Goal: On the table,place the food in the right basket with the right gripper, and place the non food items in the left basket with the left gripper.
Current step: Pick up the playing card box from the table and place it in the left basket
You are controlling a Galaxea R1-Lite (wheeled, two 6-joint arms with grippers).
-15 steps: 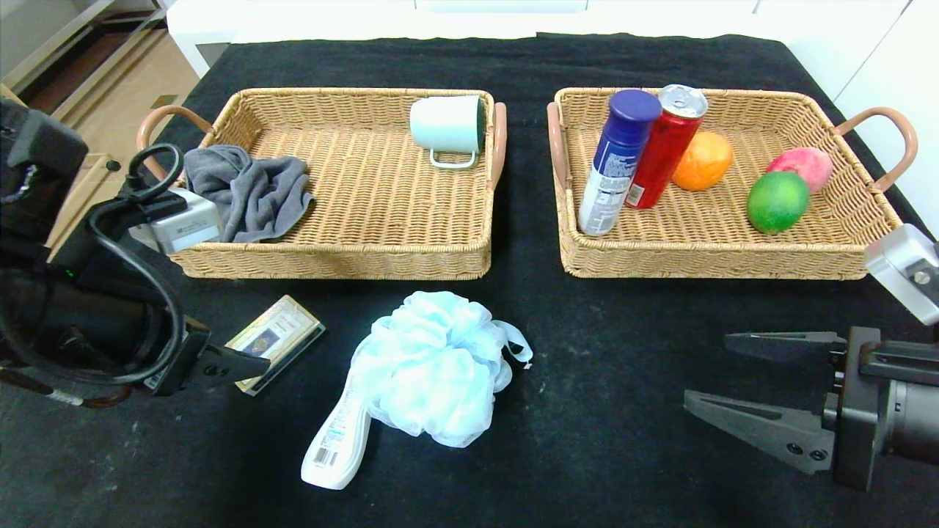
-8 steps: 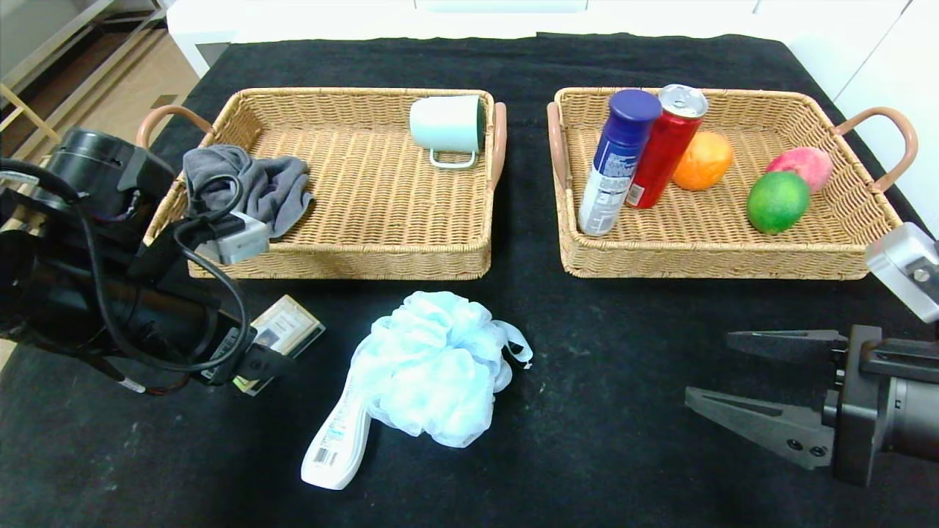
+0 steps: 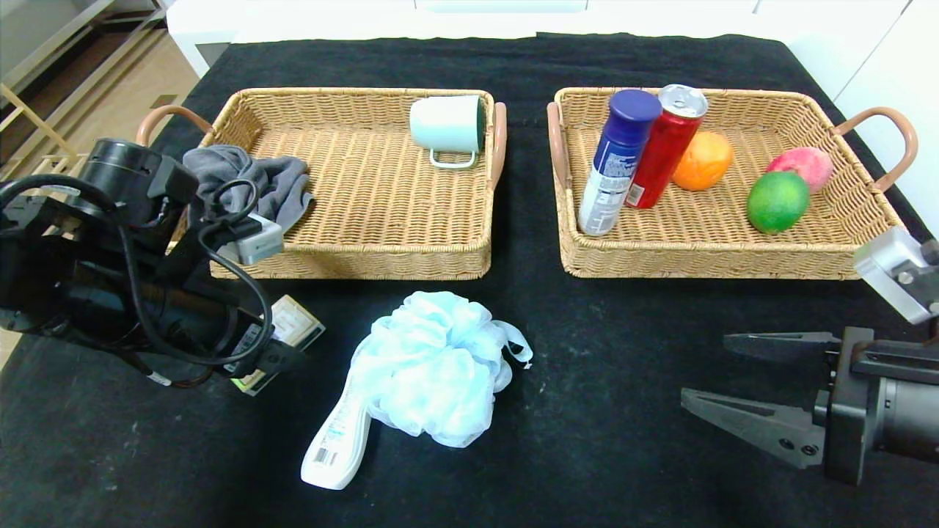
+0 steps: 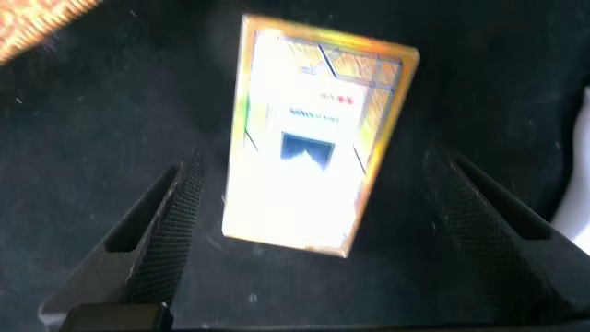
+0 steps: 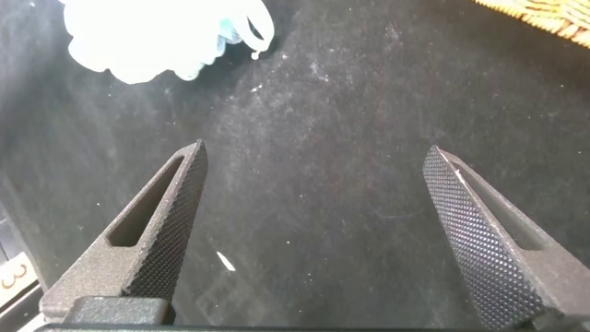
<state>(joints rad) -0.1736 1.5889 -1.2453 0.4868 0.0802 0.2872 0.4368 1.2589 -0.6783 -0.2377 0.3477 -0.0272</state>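
Note:
On the black table (image 3: 587,367), my left gripper (image 3: 273,357) hangs open over the flat gold-edged card box (image 3: 297,328). In the left wrist view the card box (image 4: 313,138) lies between the fingers (image 4: 175,221), apart from both. The pale blue bath pouf (image 3: 433,367) lies mid-table, over the top of the white bottle (image 3: 339,440), so the bottle's cap is hidden. The red can (image 3: 664,147), the blue-capped canister (image 3: 616,165) and the green fruit (image 3: 777,202) sit in the right basket (image 3: 704,260). My right gripper (image 3: 705,368) stays open and empty at the front right.
The left basket (image 3: 367,260) holds a grey cloth (image 3: 257,187) and a pale mug (image 3: 447,125) on its side. An orange (image 3: 703,160) and a pink fruit (image 3: 801,165) also lie in the right basket. Both baskets have handles at their ends.
My left arm has swung right and down, bringing its gripper over the card box. The right gripper has barely shifted. No object has moved.

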